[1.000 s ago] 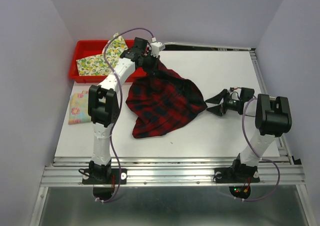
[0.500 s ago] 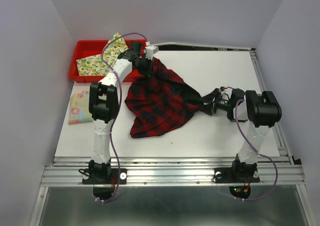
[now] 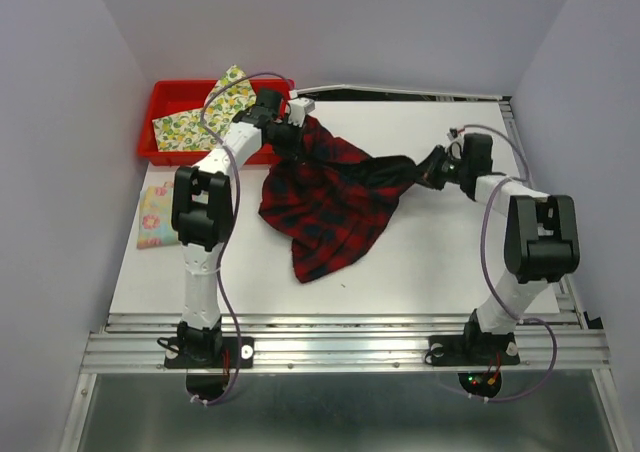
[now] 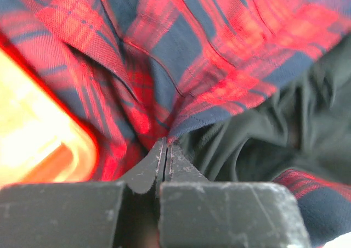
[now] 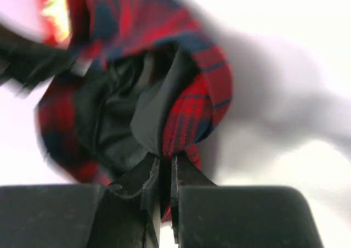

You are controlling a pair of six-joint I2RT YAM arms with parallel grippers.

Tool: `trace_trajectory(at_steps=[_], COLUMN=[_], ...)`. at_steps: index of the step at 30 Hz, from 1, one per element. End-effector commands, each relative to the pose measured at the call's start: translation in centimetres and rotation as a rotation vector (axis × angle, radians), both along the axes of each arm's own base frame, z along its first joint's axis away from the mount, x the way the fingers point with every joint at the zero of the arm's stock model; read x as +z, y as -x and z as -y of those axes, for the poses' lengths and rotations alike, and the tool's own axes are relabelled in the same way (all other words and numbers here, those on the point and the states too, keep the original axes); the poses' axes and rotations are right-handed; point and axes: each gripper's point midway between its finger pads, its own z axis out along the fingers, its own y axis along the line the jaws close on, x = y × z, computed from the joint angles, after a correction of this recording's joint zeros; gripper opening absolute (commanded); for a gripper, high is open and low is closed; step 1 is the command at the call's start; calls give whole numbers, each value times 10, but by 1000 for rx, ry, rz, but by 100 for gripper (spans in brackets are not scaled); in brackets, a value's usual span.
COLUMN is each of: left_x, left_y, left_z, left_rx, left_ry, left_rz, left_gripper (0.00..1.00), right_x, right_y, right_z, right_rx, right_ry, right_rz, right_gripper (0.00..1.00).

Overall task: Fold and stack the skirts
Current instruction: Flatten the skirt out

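The red-and-black plaid skirt [image 3: 330,197] hangs stretched between both arms over the middle of the white table [image 3: 440,262], its dark lining showing. My left gripper [image 3: 297,132] is shut on its far-left edge [image 4: 164,144], next to the red bin. My right gripper [image 3: 432,167] is shut on its right corner [image 5: 186,122], lifted off the table. The lemon-print skirt [image 3: 205,117] lies in the red bin [image 3: 170,97]. The pastel floral skirt [image 3: 155,212] lies folded at the table's left edge.
The red bin stands at the back left corner. A metal rail [image 3: 340,347] runs along the near edge by the arm bases. Purple walls close in both sides.
My right gripper moved left to the skirt's right corner, shut on it, then pulled it up and back to the right. The skirt is now stretched out between both grippers.
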Motion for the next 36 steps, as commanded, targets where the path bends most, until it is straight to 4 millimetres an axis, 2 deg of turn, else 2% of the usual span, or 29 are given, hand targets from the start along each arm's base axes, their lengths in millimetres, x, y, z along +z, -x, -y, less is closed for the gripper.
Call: trace_trajectory(at_steps=[1,2,3,5,6,7,8,9,10,11,14,15,17,18,19,20,23,25,26,27,29,30,31,33,36], left_x=[77,80,79,81,65,76,74,59,59,44,29,18,10,0,-2,-4,-13,-14,-15,-14,-12,-10,-11,-13,-21], left_y=[26,33,50,66,82,92,102,118,127,141,161,170,178,184,186,185,180,176,176,174,173,172,171,170,168], left_z=[-1,1,3,8,7,11,15,14,15,15,15,12,10,4,1,-1,-17,-25,-27,-28,-27,-27,-27,-28,-34], left_rx=[-32,-39,-55,-71,-64,-69,-82,-73,-75,-83,-84,-77,-71,-56,-44,-33,14,27,24,15,-3,-10,-20,-34,-39], left_ry=[15,12,2,7,2,27,54,63,82,93,121,116,124,126,128,131,114,120,117,116,120,123,117,104,73], left_rz=[151,156,152,165,117,139,118,56,40,-16,-96,-133,-163,-197,-208,-210,-235,-243,-246,-232,-212,-202,-191,-191,-190], left_gripper=[0,0,0,0,0,0,0,0,0,0,0,0,0,0,0,0,0,0,0,0,0,0,0,0,0], right_x=[24,22,22,29,32,35,37,38,38,32,18,9,1,3,-5,-16,-19,-17,0,8,31,39,62,82,85], right_y=[2,5,7,8,12,12,14,16,18,22,28,31,33,30,35,36,29,33,25,32,33,37,38,46,57], right_z=[60,71,95,109,127,134,133,132,129,115,91,74,56,49,37,34,29,22,11,3,-12,-18,-35,-41,-36], right_rx=[43,48,42,74,89,106,114,162,189,241,298,332,361,339,373,393,332,311,281,309,316,346,346,403,486], right_ry=[729,816,961,1119,1263,1334,1428,1505,1562,1671,1817,1900,1966,2012,2034,2059,2037,1940,1885,1790,1683,1635,1522,1383,1232], right_rz=[71,49,36,55,46,52,84,106,126,180,255,296,346,381,410,407,408,388,406,400,430,436,500,514,477], right_gripper=[1,1,1,1,1,1,1,1,1,1,0,0,0,0,1,1,1,9,16,35,49,59,75,85,89])
